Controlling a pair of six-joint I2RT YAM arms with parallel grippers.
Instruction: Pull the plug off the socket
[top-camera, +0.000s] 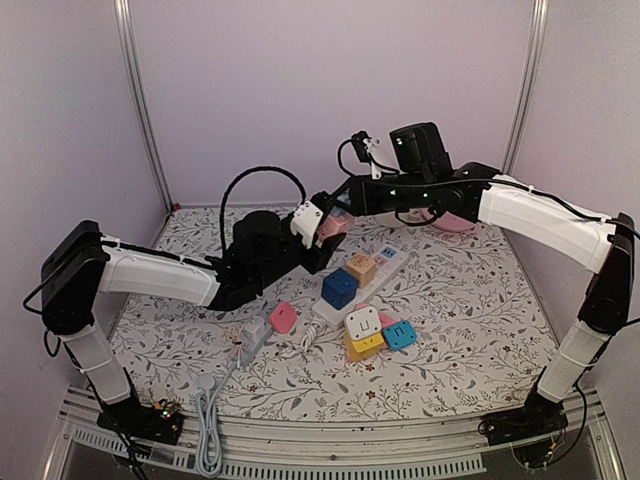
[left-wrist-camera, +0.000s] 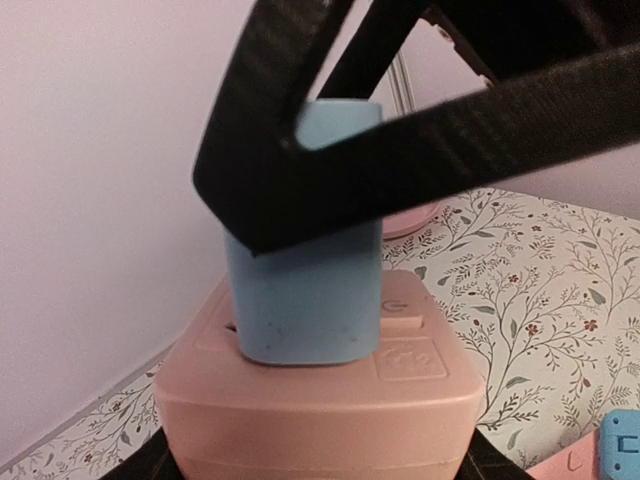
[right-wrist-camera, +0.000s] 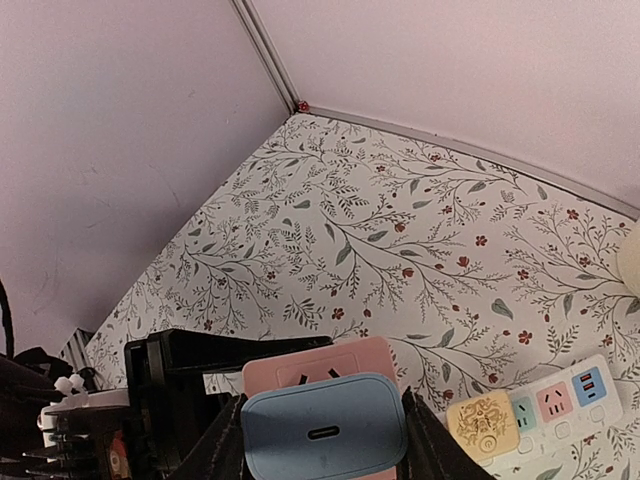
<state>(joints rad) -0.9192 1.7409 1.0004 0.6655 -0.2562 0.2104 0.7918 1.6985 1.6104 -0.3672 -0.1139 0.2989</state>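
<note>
Blue plug (right-wrist-camera: 325, 428) inside right end effector (right-wrist-camera: 322, 446)

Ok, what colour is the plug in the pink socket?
The plug is light blue, clearest in the left wrist view.

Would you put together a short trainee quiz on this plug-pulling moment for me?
1. True or false: the blue plug is already out of the pink socket.
2. The right hand is closed on: A) the socket, B) the plug, C) nothing.
3. Fill in: on the table lies a white power ___.
Key: 1 false; 2 B; 3 strip.
</note>
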